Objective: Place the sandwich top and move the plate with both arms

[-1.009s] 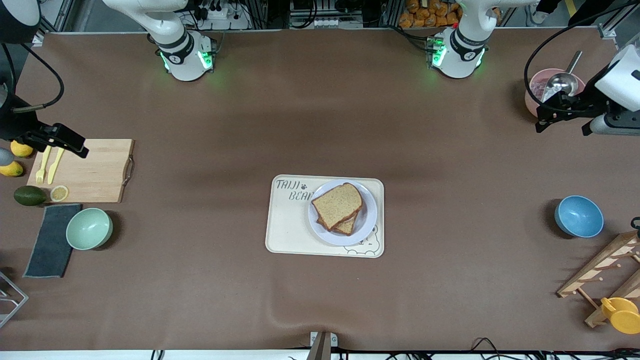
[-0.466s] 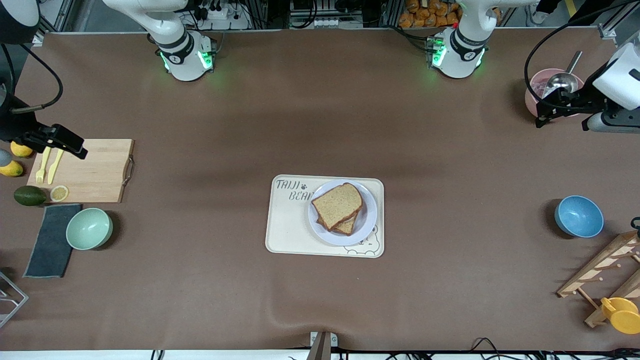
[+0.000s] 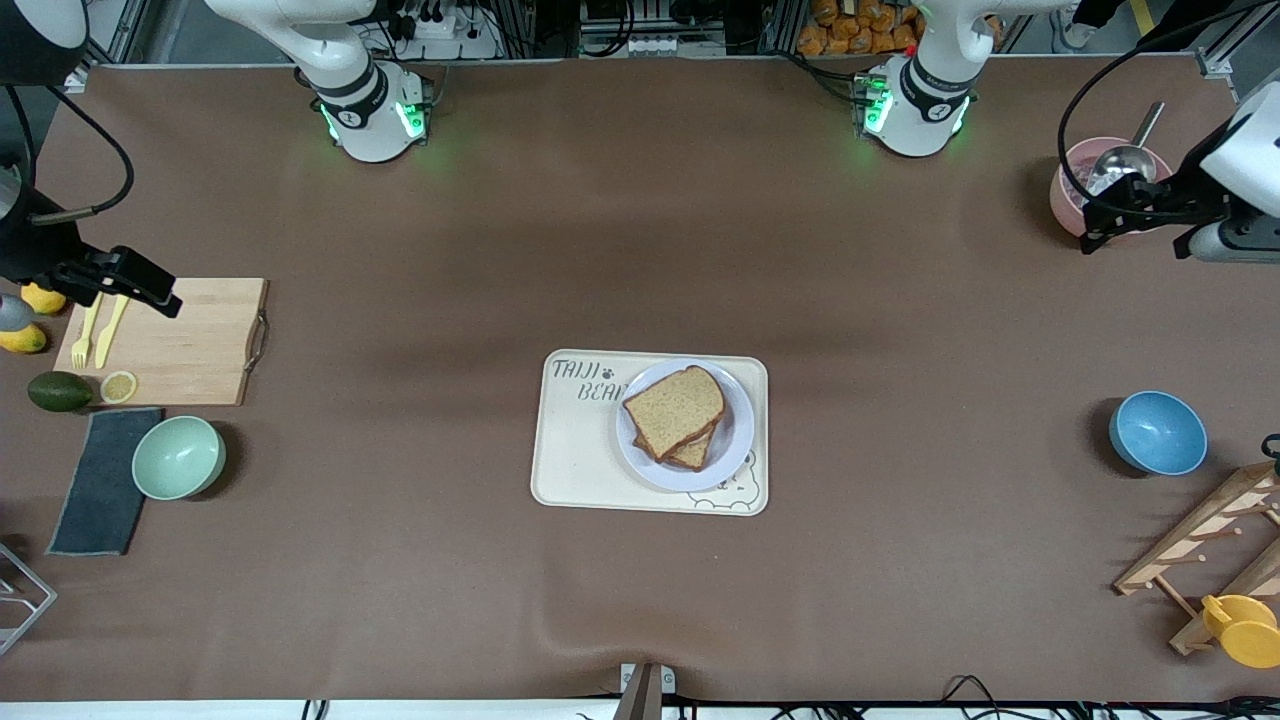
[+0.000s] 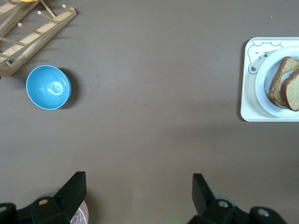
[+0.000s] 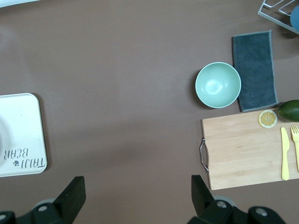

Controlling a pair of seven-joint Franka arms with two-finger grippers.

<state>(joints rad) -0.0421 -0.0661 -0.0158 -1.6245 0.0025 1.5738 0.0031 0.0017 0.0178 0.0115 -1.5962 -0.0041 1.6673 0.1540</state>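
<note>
The sandwich top (image 3: 675, 408), a plain brown bread slice, lies on another slice on the lavender-white plate (image 3: 738, 440). The plate stands on the cream bear tray (image 3: 575, 450) in the middle of the table. Part of the plate (image 4: 262, 88) and the sandwich top (image 4: 292, 91) appear in the left wrist view. My left gripper (image 3: 1095, 225) hangs open and empty over bare table beside the pink bowl (image 3: 1070, 175) at the left arm's end of the table. At the right arm's end, my right gripper (image 3: 150, 285) hangs open and empty over bare table beside the wooden cutting board (image 3: 190, 345). Bare table shows between both pairs of fingers (image 4: 74, 189) (image 5: 74, 191).
A ladle (image 3: 1125, 160) rests in the pink bowl. A blue bowl (image 3: 1157, 432) and a wooden rack (image 3: 1205, 540) with a yellow cup (image 3: 1245, 628) stand at the left arm's end. A green bowl (image 3: 178, 457), dark cloth (image 3: 100, 480), avocado (image 3: 58, 390), lemons (image 3: 22, 338) and yellow cutlery (image 3: 100, 330) lie round the board.
The left gripper has drifted slightly, staying beside the pink bowl. The right gripper has barely shifted. Plate and bread have not moved.
</note>
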